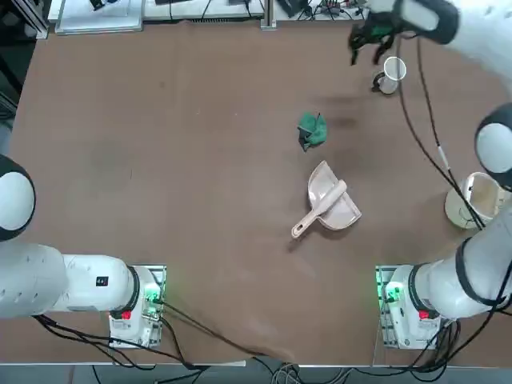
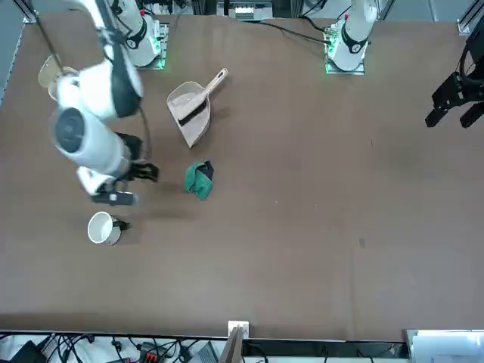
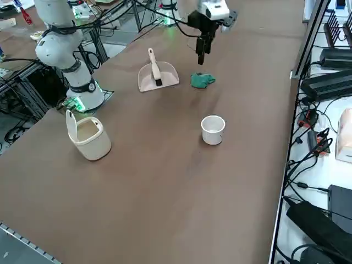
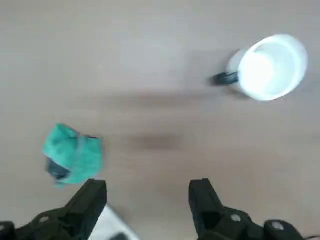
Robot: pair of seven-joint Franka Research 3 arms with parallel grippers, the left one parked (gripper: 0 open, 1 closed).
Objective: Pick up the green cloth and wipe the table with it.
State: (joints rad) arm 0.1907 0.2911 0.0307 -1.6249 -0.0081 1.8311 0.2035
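Going left to right across the top view, the large matte brown table (image 1: 160, 160) is bare over its left half. Near the middle lies a beige plastic dustpan (image 1: 334, 210) with a matching hand brush (image 1: 318, 212) resting in it, handle pointing toward the robot's side. Just beyond it, farther from the robot, sits the small crumpled green cloth (image 1: 312, 130), bunched into a lump on the table and apart from the dustpan. Farther right and toward the far edge stands a white mug with a dark handle (image 1: 390, 75), upright, well apart from the cloth. At the right edge, nearer the robot, stands a cream plastic container with its lid standing open (image 1: 468, 200).

The right gripper (image 1: 366, 40) hangs in the air over the far right part of the table, near the mug, above and to the right of the cloth. In the wrist view its two black fingers (image 4: 90, 200) stand wide apart with nothing between them; the cloth (image 4: 72, 154) lies on the table below, untouched, and the mug (image 4: 270, 67) sits across from it.
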